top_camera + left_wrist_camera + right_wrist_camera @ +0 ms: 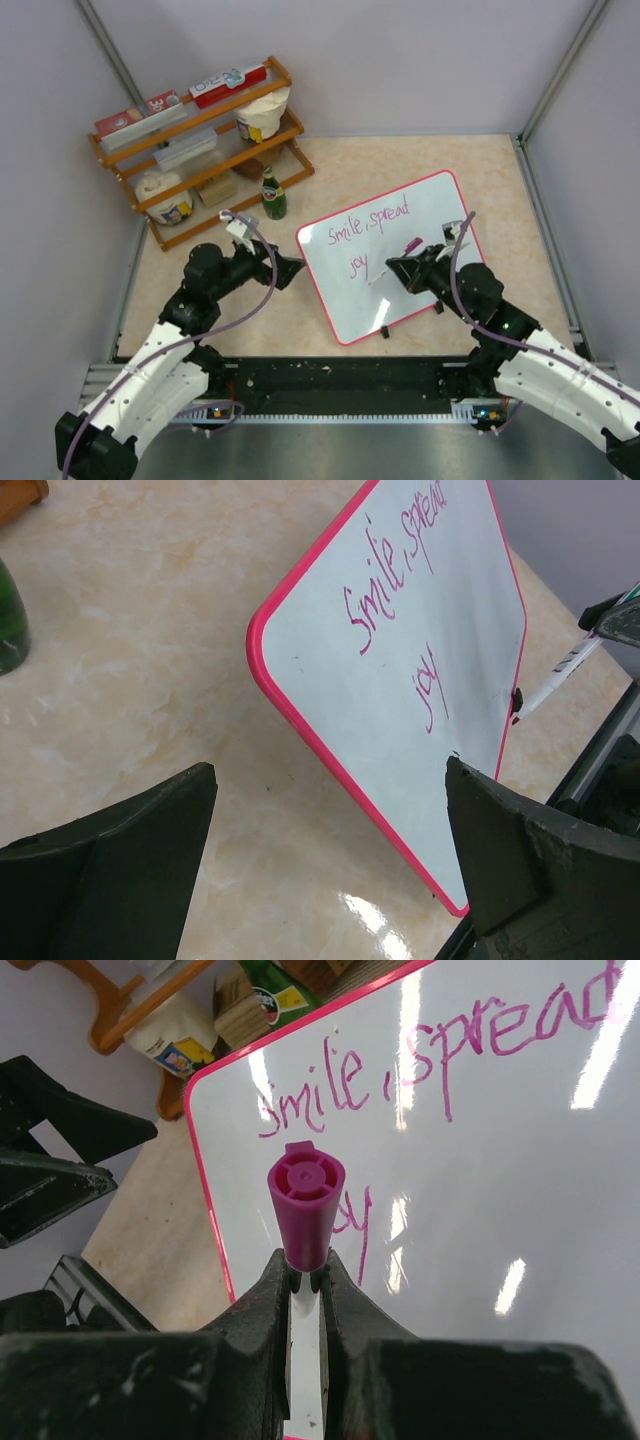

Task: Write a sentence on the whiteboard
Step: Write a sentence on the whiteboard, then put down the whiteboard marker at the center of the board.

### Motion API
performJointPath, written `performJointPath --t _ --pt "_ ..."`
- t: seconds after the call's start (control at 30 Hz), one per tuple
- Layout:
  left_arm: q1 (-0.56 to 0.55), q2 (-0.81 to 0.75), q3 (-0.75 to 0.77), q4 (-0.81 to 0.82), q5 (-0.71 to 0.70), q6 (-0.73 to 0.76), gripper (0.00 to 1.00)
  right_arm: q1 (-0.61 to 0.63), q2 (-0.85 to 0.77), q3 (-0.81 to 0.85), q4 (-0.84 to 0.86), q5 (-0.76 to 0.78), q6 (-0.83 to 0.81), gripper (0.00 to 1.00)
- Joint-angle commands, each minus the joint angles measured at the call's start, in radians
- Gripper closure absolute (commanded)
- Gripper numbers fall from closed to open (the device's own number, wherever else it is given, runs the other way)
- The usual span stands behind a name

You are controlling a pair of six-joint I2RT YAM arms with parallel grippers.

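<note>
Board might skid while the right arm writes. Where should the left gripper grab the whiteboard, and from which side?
Take the whiteboard by its thin pink frame on the left edge, coming from the left, where the open left gripper now faces it. The straight rim should fit between the jaws, clear of the sentence and of the right gripper holding the marker.

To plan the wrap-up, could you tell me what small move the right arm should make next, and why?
Probably carry the marker left, toward the left gripper. The sentence already reads "Smile, spread joy", the right gripper is shut on the marker, tip near "joy", and the left gripper stands open beside the board's edge.
</note>
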Motion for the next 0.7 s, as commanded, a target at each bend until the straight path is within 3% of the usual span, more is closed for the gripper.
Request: performJointPath --t 0.0,0.4,0.67 --pt "0.006 -0.045 0.070 -0.017 -0.007 -0.023 0.01 -0.006 0.058 0.080 0.052 -0.113 -0.030 1.00" --pt "0.006 -0.138 0.225 -0.143 -0.018 -0.006 0.01 -0.002 0.435 0.265 0.208 -0.468 -0.030 1.00" --pt "0.006 -0.195 0.337 -0.168 0.003 -0.029 0.01 0.110 0.692 0.436 0.256 -0.577 -0.024 1.00"
